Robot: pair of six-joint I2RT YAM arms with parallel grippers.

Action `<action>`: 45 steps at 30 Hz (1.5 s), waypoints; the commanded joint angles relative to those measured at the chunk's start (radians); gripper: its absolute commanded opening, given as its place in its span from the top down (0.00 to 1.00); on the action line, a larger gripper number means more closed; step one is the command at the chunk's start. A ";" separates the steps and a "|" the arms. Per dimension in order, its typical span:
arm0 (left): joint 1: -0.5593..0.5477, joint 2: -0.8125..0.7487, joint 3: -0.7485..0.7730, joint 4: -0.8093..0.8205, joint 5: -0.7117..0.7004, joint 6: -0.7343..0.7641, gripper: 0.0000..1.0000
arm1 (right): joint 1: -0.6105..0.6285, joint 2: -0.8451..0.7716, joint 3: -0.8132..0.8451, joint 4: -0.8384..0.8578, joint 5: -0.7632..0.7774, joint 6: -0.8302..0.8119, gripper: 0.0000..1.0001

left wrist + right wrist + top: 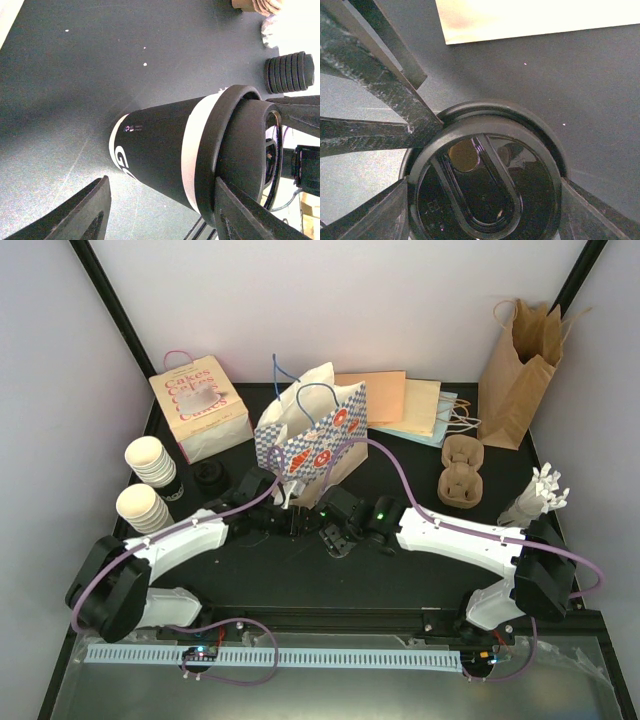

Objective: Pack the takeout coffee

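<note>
A paper cup [160, 150] with a black sleeve and white lettering stands on the black table, with a round black lid [235, 150] on its rim. In the top view it is hidden between the two grippers in front of the checked bag. My left gripper [161, 180] [292, 520] is open; one finger [245, 215] touches the lid's rim and the other [85, 210] is clear of the cup. My right gripper [485, 182] [335, 530] is above the cup, its fingers pressed on both sides of the lid [485, 200].
Two stacks of cream ribbed cups [150, 460] [140, 508] and a stack of black lids [210, 478] stand at the left. Behind are a checked gift bag [310, 435], a Cakes bag [198, 405], flat paper bags [385, 400], a brown bag [520, 370] and a pulp cup carrier [463, 468].
</note>
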 commanded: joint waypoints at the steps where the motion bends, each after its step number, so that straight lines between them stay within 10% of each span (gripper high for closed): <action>1: -0.002 0.076 0.012 -0.054 -0.051 0.000 0.43 | 0.009 0.052 -0.047 -0.063 -0.100 -0.017 0.34; 22: -0.001 -0.083 -0.025 0.010 -0.061 -0.093 0.41 | 0.005 0.028 -0.070 -0.055 -0.202 -0.067 0.35; 45: -0.001 0.101 0.076 0.060 0.010 -0.058 0.40 | 0.009 0.012 -0.087 -0.044 -0.246 -0.108 0.35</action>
